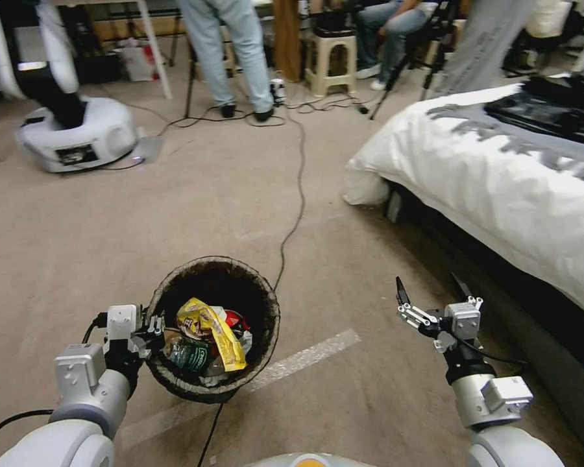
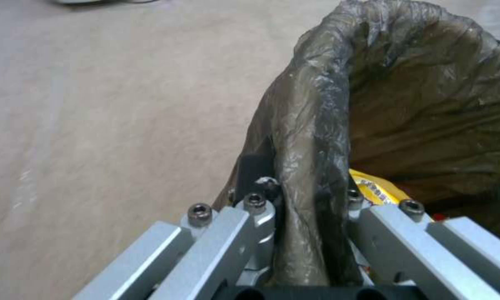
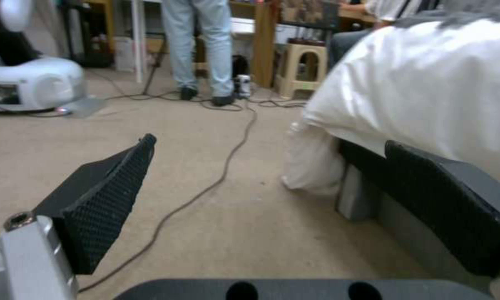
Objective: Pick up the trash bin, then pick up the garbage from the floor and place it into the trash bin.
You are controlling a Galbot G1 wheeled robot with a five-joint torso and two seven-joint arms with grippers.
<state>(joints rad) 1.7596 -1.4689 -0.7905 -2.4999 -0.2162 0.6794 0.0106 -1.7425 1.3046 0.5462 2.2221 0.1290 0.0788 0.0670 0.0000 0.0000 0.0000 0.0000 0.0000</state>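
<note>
Bin (image 1: 214,327) looks light but bag-slick at its rim, where left tool (image 1: 154,327) pinches it; right tool (image 1: 435,299) gapes wide, empty

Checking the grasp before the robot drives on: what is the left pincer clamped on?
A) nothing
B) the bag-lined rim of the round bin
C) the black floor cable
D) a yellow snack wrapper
B: the left pincer pinches the dark bag folded over the rim of the small round bag-lined trash bin, one finger on each side.
</note>
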